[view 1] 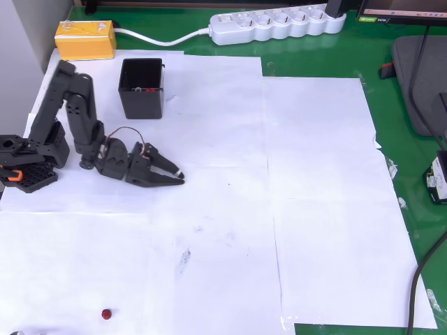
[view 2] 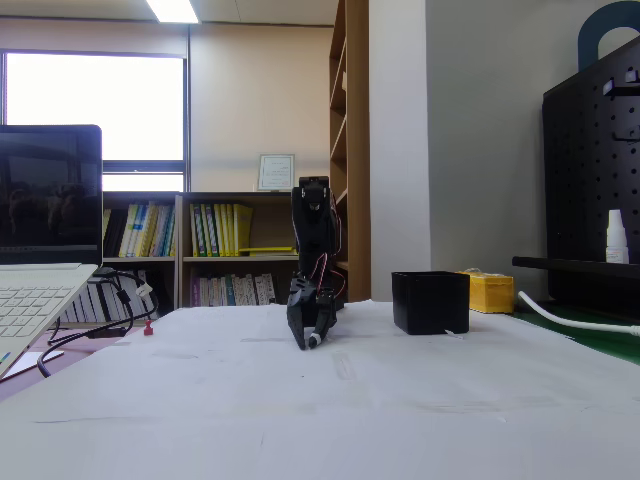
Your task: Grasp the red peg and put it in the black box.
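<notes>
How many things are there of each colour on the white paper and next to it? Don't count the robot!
Red: 1, the red peg
Black: 1, the black box
Yellow: 1, the yellow block
White: 1, the power strip
Total: 4

Red peg (view 1: 106,315): dark red, plain; also seen in the fixed view (view 2: 148,327).
Black box (view 1: 142,88): glossy black walls, with a small red spot visible inside from overhead; black in the fixed view (view 2: 430,302).
Arm (view 1: 70,112): matt black throughout, with thin red wiring near the wrist and an orange part at the base.
Fingers (view 1: 164,169): black, one tip marked white.
Paper sheets (view 1: 307,195): white, with faint grey smudges.
Tabletop (view 1: 412,230): green where uncovered.
Yellow block (view 1: 86,39): yellow, with a paler top face.
Power strip (view 1: 278,25): white, white cable.
Laptop (view 2: 40,250): silver-white keyboard, dark screen.
Pegboard (view 2: 590,180): black, dotted with regular holes.
</notes>
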You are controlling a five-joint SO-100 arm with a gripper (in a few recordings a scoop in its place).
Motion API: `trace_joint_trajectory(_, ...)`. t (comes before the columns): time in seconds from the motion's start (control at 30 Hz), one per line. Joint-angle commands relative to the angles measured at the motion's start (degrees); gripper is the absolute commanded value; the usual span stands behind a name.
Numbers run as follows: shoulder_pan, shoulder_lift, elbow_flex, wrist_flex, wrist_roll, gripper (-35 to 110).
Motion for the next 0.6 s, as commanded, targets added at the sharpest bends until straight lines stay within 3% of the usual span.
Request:
trace_joint_trajectory(0.0,0.44,2.99,0.88,-5.27,-0.53,1)
trace_joint_trajectory(0.27,5.89,7.29,-2.46,-14.15,1.41,21)
trace_joint_trajectory(0.57,14.06,4.92,-6.24,-12.83,0.7,41)
